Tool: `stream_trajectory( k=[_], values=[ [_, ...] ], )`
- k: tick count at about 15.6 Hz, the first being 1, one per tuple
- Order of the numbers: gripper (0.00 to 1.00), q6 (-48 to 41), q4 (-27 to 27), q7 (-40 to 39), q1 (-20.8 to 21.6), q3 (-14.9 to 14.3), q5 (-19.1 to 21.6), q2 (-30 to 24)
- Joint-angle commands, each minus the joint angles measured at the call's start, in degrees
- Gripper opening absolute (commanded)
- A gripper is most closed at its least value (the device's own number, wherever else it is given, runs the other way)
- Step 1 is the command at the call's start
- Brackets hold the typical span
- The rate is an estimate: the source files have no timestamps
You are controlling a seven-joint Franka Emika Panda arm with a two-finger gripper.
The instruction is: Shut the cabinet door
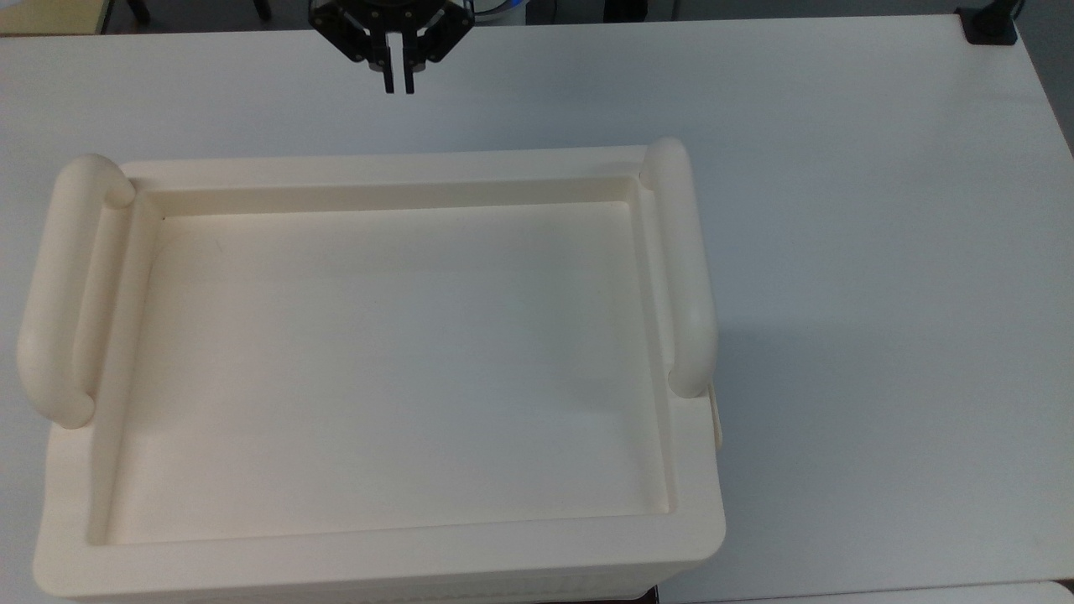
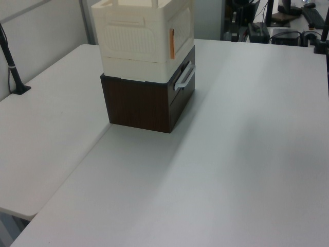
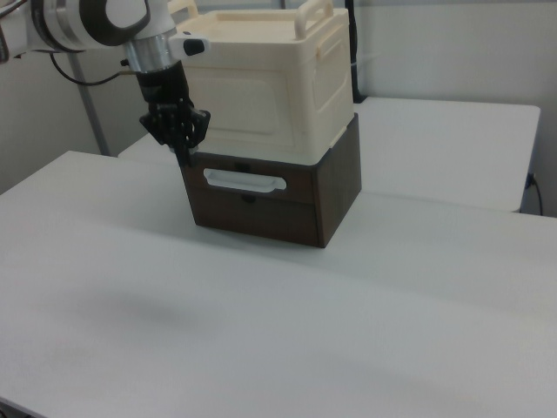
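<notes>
Cabinet [image 1: 377,369]: large cream box with recessed tray top and two thick bar handles, one along the top view's left edge [image 1: 54,294], one along the top view's right [image 1: 684,268]. It sits on a dark brown drawer unit [image 3: 278,205] with a pale pull handle [image 3: 244,180] on its front. Both stand on a white surface [image 2: 231,170].

Door [image 3: 239,109]: flat cream panel with raised rim, on the cabinet face turned toward the arm in the right view. It lies flush with the cabinet front, no gap visible. In the left view the same face [image 2: 181,28] is seen at a slant, with an orange-brass strip [image 2: 171,43] along its near edge.

Tab [image 1: 717,415]: small thin cream piece projecting at the cabinet's side, top view's right, just below the handle end.

Claw [image 1: 398,84]: black, two fingers nearly together with a thin slit between, holding nothing. In the top view it is past the cabinet's upper edge, apart from it. In the right view [image 3: 184,157] it points down, just at the right view's left of the door's lower corner; contact cannot be told.

Arm [image 3: 96,22]: white and grey, entering from the right view's upper left.
</notes>
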Motion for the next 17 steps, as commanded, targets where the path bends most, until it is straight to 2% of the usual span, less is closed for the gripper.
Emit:
stream_trajectory(
  k=[1, 2, 3, 8, 12, 17],
  values=[
    [0.76, -0.17, -5.07, 1.43, 0.88, -0.51, -0.93, -3.51],
    [0.85, -0.09, -5.16, 1.43, 0.88, -0.51, -0.84, -3.51],
    [0.99, 0.26, -5.86, 1.43, 0.96, -0.51, -0.93, -3.6],
    [1.0, 3.07, -6.91, 1.61, 1.67, -0.69, -0.84, -4.04],
    [1.0, 6.24, -7.01, 9.6, 2.81, -1.13, -0.57, -3.86],
    [1.0, 5.54, -6.48, 9.87, 2.28, -1.13, -0.05, -3.78]
  ],
)
